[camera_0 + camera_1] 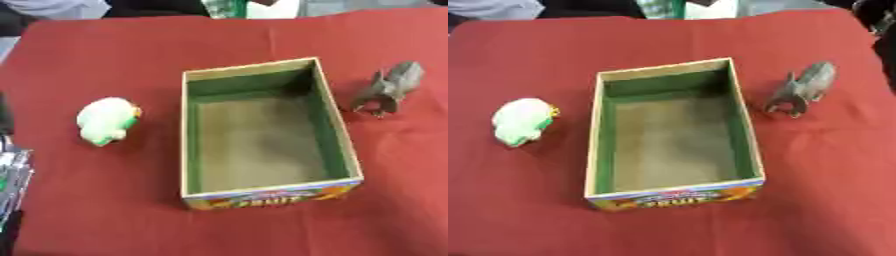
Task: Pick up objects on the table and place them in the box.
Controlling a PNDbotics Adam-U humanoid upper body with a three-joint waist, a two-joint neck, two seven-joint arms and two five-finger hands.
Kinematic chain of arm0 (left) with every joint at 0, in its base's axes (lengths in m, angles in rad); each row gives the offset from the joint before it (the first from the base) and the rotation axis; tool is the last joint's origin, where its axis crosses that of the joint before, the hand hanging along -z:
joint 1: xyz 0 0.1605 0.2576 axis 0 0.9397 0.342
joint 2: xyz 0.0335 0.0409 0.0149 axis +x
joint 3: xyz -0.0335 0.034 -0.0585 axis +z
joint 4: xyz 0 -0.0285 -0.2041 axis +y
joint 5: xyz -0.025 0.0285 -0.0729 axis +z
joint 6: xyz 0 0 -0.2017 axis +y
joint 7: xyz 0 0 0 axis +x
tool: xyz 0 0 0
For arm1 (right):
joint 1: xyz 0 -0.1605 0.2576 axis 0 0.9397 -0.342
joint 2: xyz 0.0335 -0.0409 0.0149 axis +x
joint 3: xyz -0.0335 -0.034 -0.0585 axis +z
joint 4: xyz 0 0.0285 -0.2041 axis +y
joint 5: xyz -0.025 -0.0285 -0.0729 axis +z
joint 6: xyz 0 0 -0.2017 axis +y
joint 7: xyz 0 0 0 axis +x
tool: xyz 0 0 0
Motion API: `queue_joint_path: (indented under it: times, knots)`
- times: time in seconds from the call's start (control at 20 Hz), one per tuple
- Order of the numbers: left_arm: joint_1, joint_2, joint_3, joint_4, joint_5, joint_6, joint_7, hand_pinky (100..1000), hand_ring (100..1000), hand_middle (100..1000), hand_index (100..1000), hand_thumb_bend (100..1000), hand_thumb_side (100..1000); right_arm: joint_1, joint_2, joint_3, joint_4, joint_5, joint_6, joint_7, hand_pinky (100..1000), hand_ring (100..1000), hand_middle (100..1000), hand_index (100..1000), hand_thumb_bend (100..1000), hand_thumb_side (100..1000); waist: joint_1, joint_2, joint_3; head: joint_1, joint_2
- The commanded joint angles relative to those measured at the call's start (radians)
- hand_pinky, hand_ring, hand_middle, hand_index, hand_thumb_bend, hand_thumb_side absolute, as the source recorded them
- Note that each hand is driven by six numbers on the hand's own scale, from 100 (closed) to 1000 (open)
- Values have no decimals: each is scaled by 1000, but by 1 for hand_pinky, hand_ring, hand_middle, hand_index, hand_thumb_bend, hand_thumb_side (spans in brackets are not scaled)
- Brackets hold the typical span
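While your open cardboard box with green inner walls [339, 131] sits mid-counter, a white-and-green soft toy [107, 120] lies to its left, a grey animal figure [389, 87] to its right, on the red-clothed counter [96, 200]. Neither hand's fingers show, so their state can't be told.

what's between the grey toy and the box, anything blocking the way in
Nothing visible. The grey animal figure stands on the red cloth just right of the open box, with only bare cloth between them. The box holds nothing. The white and green toy lies on the box's left, out of the way.
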Motion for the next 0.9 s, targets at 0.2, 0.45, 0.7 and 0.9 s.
queue_joint_path:
  times: [0.2, 0.45, 0.7, 0.9]
  knots:
    - [-4, 35, 4, -15, -7, 2, 2, 582, 579, 602, 732, 100, 853, -10, -50, -10, -21, 12, -8, -2, 884, 777, 656, 875, 100, 1000, -2, -6, -1, -3, 0]
    - [1, 41, 4, -15, -13, 1, 4, 582, 578, 602, 731, 100, 853, -22, -103, -15, -15, 31, -27, -14, 875, 780, 663, 874, 100, 1000, -3, 6, 0, -1, -7]
    - [6, 46, 1, -15, -19, 3, 4, 582, 578, 602, 731, 100, 854, -54, -189, -17, 27, 72, -72, -36, 862, 795, 687, 874, 100, 1000, -6, 12, 0, -3, -9]
    - [10, 50, -1, -15, -21, 3, 3, 582, 577, 603, 731, 100, 851, -94, -286, -5, 78, 140, -130, -47, 847, 810, 719, 875, 100, 1000, -8, 10, 2, -2, -7]
